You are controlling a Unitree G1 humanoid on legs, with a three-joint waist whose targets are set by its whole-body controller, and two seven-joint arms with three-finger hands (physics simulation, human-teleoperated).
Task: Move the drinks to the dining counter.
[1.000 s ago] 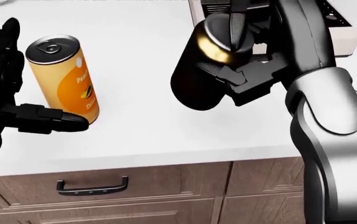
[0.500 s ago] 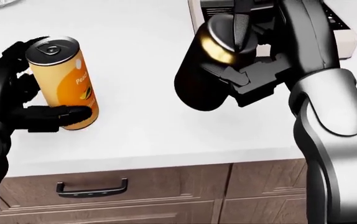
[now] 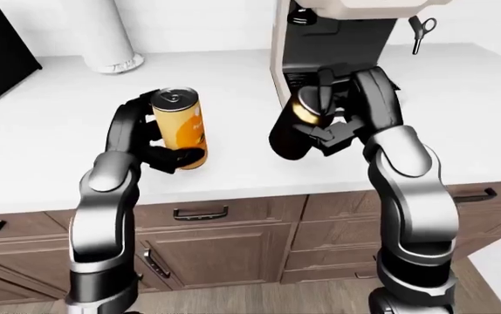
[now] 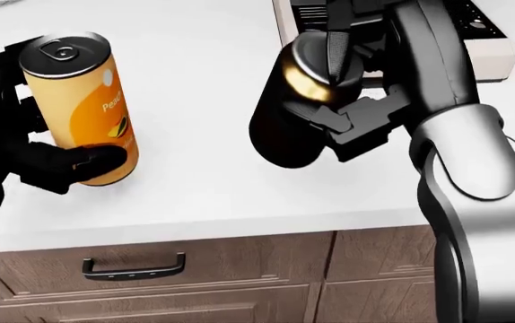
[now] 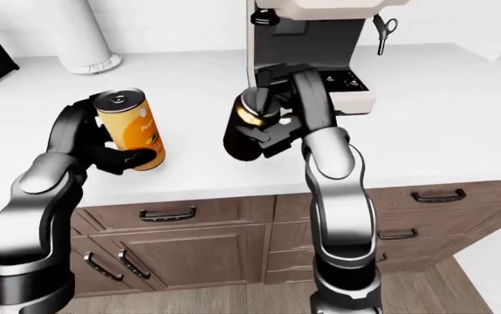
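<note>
Orange can [image 4: 83,111] label partly covered by left hand [image 4: 33,145]

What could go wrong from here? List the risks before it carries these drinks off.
1. The right hand holds the dark can tilted, just beside the coffee machine; a turn might knock against it.
2. The left hand grips the orange can low, so its tall top may tip out while walking.
3. Both hands are full, so a slip probably cannot be caught over the counter edge.
</note>
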